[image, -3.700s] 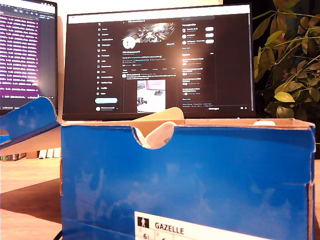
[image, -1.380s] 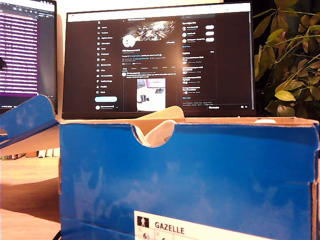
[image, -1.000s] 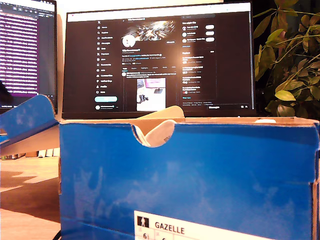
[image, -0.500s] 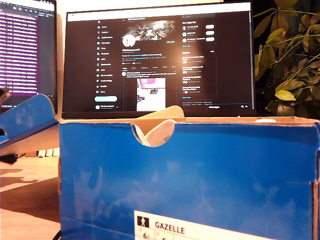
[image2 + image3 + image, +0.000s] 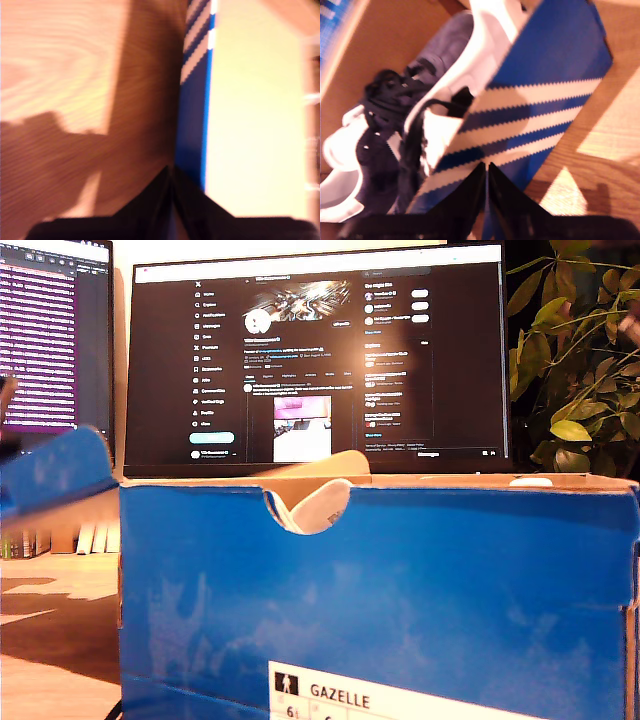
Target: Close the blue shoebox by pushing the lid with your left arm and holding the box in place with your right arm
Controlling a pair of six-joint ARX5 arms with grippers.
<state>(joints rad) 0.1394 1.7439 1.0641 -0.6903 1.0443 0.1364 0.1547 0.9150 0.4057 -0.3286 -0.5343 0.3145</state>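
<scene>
on the wooden surface, my first claw, fingers pressed together, meets the open lid at the exterior view's left while my second claw, equally closed, braces the blue shoebox wall, a steady inward push seemingly due next.

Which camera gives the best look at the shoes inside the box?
The second wrist view: it looks down into the open blue shoebox and shows the dark shoes with laces. The exterior view shows only a white bit at the notch. The first wrist view shows none.
</scene>
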